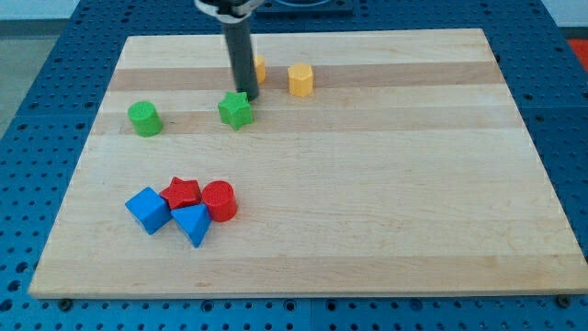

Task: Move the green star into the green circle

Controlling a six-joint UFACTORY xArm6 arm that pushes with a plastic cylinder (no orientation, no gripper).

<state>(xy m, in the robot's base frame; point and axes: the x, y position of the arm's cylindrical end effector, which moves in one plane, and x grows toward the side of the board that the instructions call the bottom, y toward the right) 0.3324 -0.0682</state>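
The green star (236,110) lies on the wooden board (367,184) in the upper left part of the view. The green circle (144,119), a round green block, stands to its left, well apart from it. My tip (248,94) is at the star's upper right edge, touching it or nearly so. The dark rod rises from there to the view's top.
A yellow block (259,68) sits partly hidden behind the rod, and a yellow hexagonal block (300,80) is to its right. At lower left a blue cube (147,210), a red star (182,194), a red cylinder (220,200) and a blue triangle (192,223) cluster together.
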